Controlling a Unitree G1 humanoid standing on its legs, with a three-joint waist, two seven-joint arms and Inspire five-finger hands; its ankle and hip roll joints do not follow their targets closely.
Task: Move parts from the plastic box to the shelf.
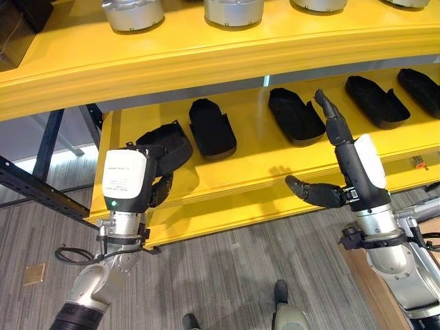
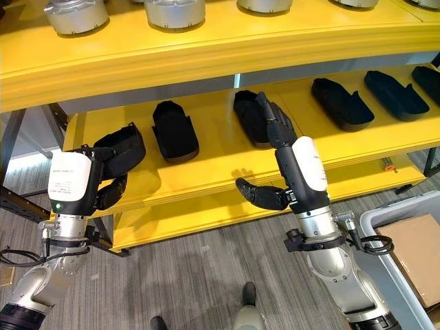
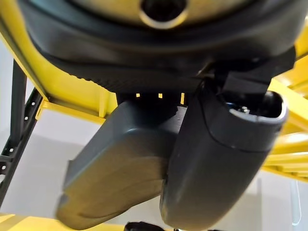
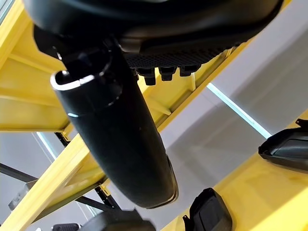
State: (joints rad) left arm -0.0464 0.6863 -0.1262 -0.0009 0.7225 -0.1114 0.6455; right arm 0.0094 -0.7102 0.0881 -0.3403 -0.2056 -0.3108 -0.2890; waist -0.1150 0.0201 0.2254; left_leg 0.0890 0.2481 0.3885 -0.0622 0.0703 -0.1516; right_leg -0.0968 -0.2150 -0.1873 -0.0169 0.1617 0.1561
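Matt black plastic parts [image 1: 212,127] – glossy yellow-painted shelf [image 1: 261,161] – dull silvery metal cylinders [image 1: 134,14].

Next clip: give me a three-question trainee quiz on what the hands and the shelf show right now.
1. True or false: the left hand is shut on a black part at the middle shelf.
2. The right hand is: A) gripping a part, B) open and holding nothing, C) resting in the box.
3. Fill in: the silver parts stand on the ____ shelf.

Key: 1 true; 2 B; 3 top.
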